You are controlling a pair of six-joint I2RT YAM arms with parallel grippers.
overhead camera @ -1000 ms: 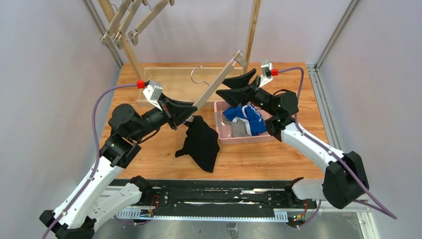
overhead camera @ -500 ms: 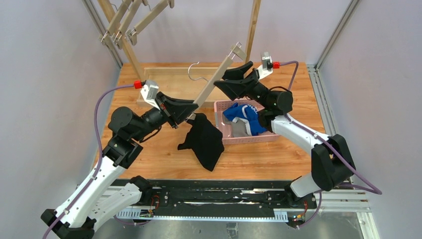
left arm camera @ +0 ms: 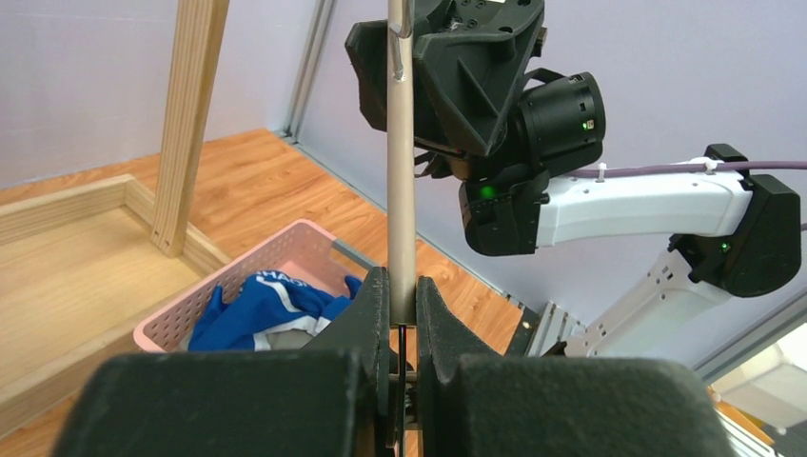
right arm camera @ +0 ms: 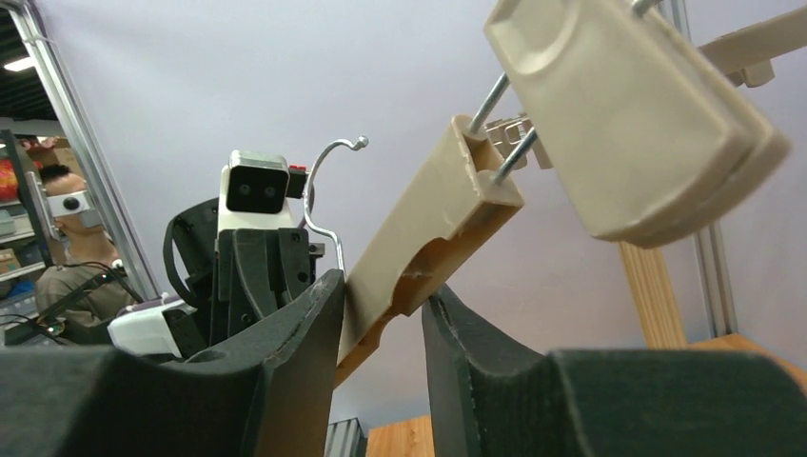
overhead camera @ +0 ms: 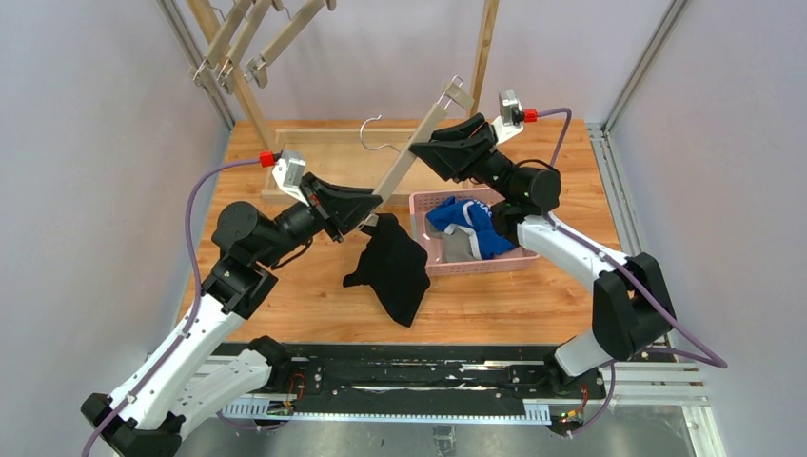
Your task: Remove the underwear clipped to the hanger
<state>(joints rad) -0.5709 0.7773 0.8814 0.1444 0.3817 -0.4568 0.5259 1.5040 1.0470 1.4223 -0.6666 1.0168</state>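
Left side: raised from the near-left base, elbow bent, forearm angled inward and upward, with the left fingers [overhead camera: 369, 204] clenched on the lower end of the wooden clip hanger [overhead camera: 394, 176], pinching the bar by its flat faces in the wrist view.

Right side: folded back over the pink basket [overhead camera: 476, 266], elbow low, wrist tipped up and inward, with the right fingers [overhead camera: 422, 149] closing on the same bar higher up, just below its upper clip [overhead camera: 459, 95]. Both pads closing on the bar in the wrist view, though hard to say how firmly.

Between the two sets of fingers: only bare bar, plus the wire hook [overhead camera: 373, 133] sticking out behind it.

Directly below the left fingers: black briefs [overhead camera: 392, 268] hanging from the hanger's lower end, draped down toward the tabletop [overhead camera: 314, 305]. Lower clip partly hidden behind fingers and cloth, but the briefs still hang pinched there.

Below the right fingers, inside the basket: blue briefs [overhead camera: 468, 221] with white trim, lying over grey briefs [overhead camera: 458, 248], mostly covered.

Far behind the left fingers: more wooden hangers [overhead camera: 238, 43], cut off by the top edge.
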